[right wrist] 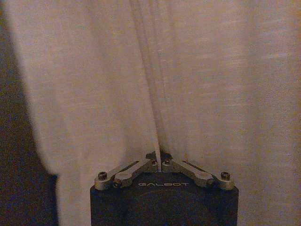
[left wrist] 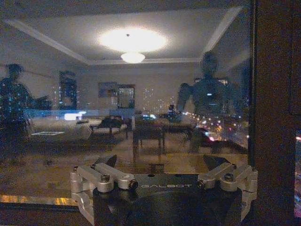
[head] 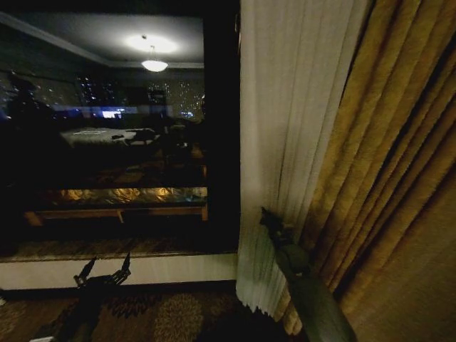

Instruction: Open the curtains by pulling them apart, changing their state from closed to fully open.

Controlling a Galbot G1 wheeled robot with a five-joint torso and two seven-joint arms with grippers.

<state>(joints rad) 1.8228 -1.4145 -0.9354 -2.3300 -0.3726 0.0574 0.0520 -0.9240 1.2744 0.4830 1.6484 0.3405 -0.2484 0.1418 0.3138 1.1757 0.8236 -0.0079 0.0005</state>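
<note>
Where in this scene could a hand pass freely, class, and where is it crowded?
Free: the bare window glass between the left gripper, open and low by the sill, and the sheer curtain. Crowded: on the right, the right gripper is shut on a sheer curtain fold, pressed against the golden-brown drapes.

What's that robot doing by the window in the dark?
It is opening the curtains. Its right pincer is pinched shut on a fold of the sheer white curtain, which is bunched up on the right, next to the thick golden drape. Its left pincer is open and holds nothing, low in front of the window sill. The dark window glass in front of the robot is uncovered, and the lit room is mirrored in it.
</note>
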